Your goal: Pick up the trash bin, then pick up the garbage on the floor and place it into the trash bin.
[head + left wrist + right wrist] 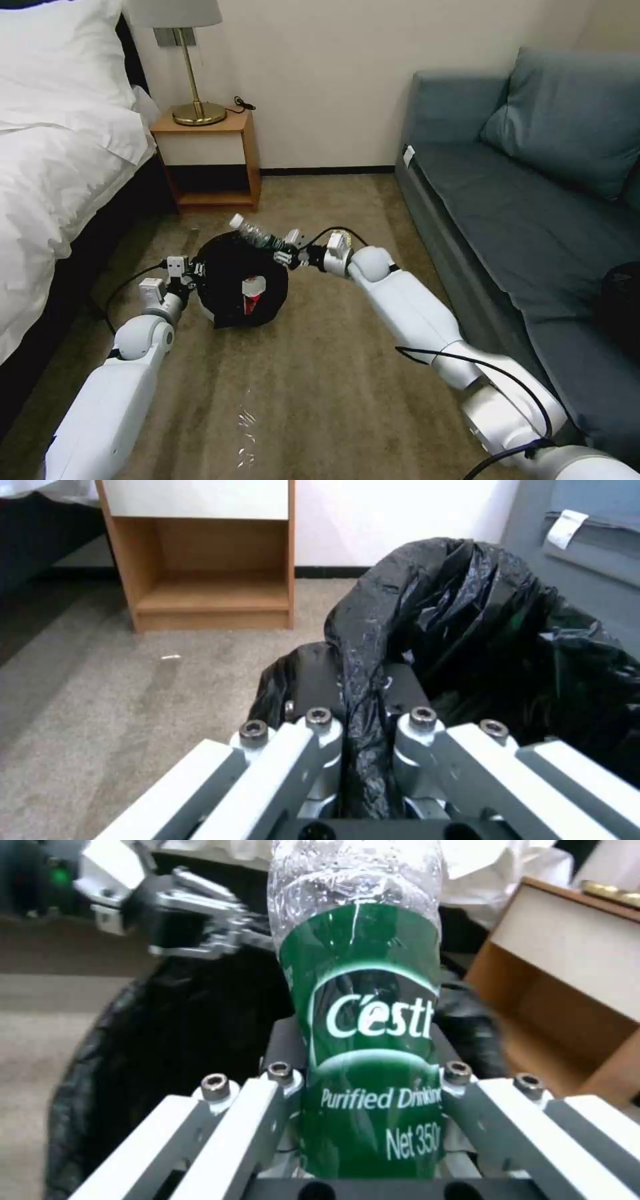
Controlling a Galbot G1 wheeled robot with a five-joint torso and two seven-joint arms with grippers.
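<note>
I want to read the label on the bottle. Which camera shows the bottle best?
The right wrist view: the bottle is close up in the right hand, its green label readable. The head view shows it small, held over the trash bin, which the left hand holds. The left wrist view shows the bin's black bag.

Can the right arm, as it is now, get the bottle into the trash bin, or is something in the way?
Probably yes. The right tool holds the bottle at the far rim of the trash bin, whose mouth looks unobstructed; a red-and-white wrapper already lies inside. The left tool grips the liner at the opposite side, apart from it.
</note>
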